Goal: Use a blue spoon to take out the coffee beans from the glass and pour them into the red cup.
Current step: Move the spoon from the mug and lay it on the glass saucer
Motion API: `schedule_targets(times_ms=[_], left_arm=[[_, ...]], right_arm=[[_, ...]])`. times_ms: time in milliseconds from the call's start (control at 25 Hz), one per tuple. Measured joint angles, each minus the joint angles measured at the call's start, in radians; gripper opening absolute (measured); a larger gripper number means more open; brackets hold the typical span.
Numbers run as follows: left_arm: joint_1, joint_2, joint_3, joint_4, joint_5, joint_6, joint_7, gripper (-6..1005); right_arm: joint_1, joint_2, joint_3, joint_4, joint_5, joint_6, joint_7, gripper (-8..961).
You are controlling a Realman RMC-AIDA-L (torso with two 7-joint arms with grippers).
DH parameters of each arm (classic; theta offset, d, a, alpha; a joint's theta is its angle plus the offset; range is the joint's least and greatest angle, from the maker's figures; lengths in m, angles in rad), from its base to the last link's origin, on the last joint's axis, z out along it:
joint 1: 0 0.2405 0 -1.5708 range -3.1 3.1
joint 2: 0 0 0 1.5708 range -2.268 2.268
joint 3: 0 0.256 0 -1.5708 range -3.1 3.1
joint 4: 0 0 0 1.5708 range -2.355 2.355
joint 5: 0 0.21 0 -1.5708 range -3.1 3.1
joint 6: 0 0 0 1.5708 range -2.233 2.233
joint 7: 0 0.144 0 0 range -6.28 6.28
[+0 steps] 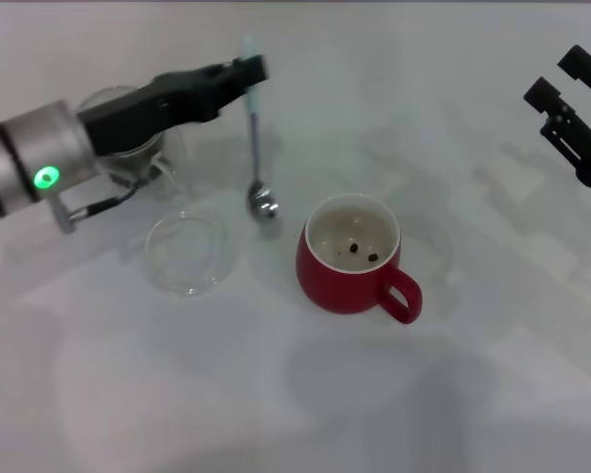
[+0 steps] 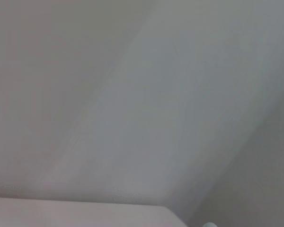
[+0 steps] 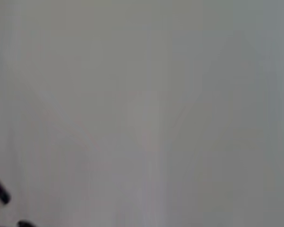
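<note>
Fingers of my left gripper (image 1: 248, 71) are clenched on the pale blue handle of the blue spoon (image 1: 255, 148), near its top end. The spoon hangs almost upright from this grip, with its metal bowl pointing down, over the counter (image 1: 453, 394) between the flat glass dish (image 1: 188, 252) and the red cup (image 1: 353, 254). I cannot tell from the head view if the bowl touches the counter, and I see no beans in it.

My left arm reaches in from the left side and passes over the glass (image 1: 133, 138), so the glass is partly hidden behind it. It stands just behind the flat dish, and I cannot see what is inside it.

The red cup stands to the right of the spoon, with its loop handle turned toward me and to the right. On its cream-white bottom lie a few coffee beans (image 1: 362, 252).

My right gripper (image 1: 571, 108) is far at the right edge of the head view, well apart from the cup and above the counter. Its fingers are released and hold nothing.

Both wrist views show mostly a pale surface; in the left one a small pale tip (image 2: 209, 224) appears at the edge.
</note>
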Motion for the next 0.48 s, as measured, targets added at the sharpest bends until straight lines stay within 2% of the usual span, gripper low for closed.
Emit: schedule_targets(times_ms=[80,160,240,480], left_arm=[[0.014,-0.001,0.001,-0.012,-0.007,0.0,0.001,150],[0.076,-0.014,0.002,-0.07,-0.033,-0.001,0.011,154],[0.103,-0.018,0.006,-0.093,-0.054,-0.004,0.019,158],[0.146,-0.02,0.008,-0.118,-0.076,-0.007,0.025,171]], right_arm=[[-0.001,0.0,0.0,0.0,0.002,0.0,0.001,545],[-0.004,-0.001,0.0,0.0,0.003,-0.001,0.001,545],[-0.009,-0.002,0.0,0.0,0.009,-0.005,0.003,545],[-0.022,-0.007,0.0,0.0,0.016,-0.009,0.023,545]])
